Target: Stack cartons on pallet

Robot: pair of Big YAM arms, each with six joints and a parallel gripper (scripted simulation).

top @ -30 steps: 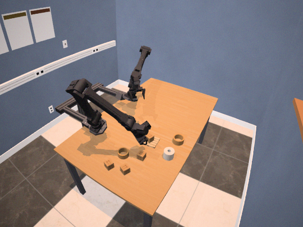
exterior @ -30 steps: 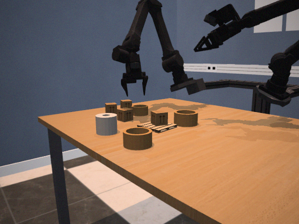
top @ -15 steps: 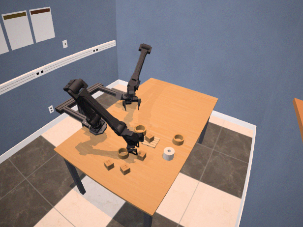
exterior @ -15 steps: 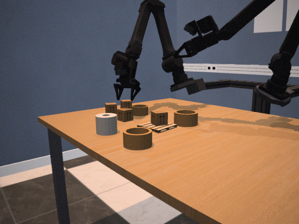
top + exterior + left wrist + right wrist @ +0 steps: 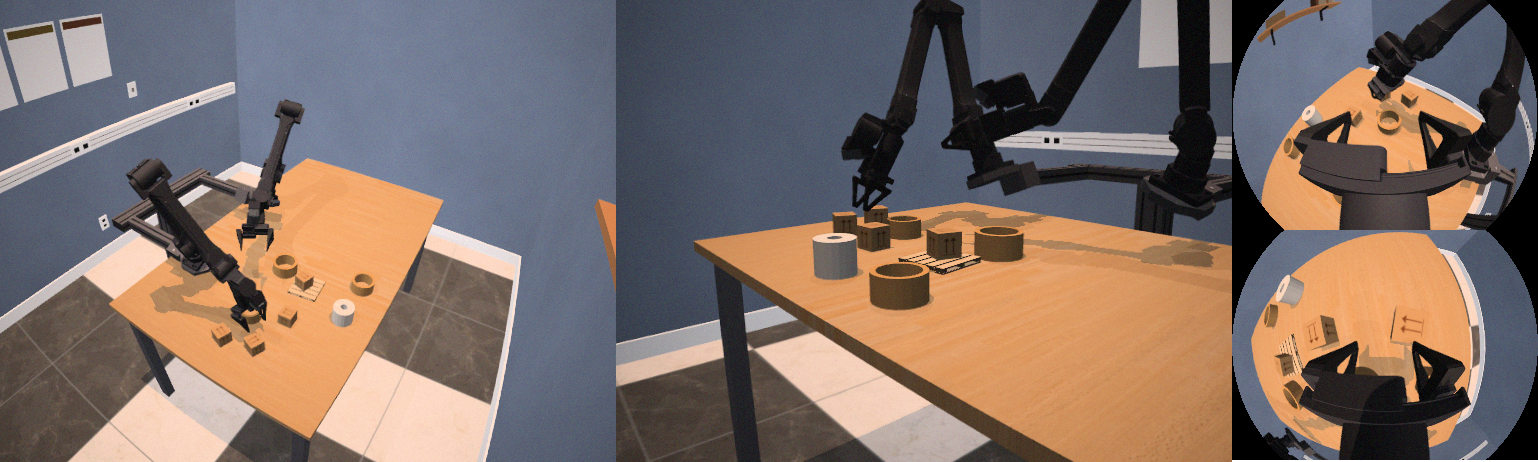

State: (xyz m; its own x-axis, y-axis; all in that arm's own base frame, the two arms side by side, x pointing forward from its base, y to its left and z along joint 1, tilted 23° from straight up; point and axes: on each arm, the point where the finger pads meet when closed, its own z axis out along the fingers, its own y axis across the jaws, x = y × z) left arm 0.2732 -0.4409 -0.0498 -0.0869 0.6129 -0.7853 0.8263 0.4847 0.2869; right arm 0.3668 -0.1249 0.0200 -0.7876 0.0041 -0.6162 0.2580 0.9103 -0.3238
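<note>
Right fingers (image 5: 242,322) (image 5: 855,192) hover parted above and near a carton (image 5: 254,344) (image 5: 844,223) (image 5: 1387,95) (image 5: 1408,325).

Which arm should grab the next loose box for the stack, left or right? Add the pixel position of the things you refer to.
Right, I'd say: its open hand (image 5: 256,324) (image 5: 862,207) (image 5: 1376,95) (image 5: 1385,344) hangs near the loose boxes (image 5: 254,344) (image 5: 873,236) (image 5: 1409,98) (image 5: 1408,325); the left hand (image 5: 256,248) (image 5: 944,145) (image 5: 1384,115) is farther off.
</note>
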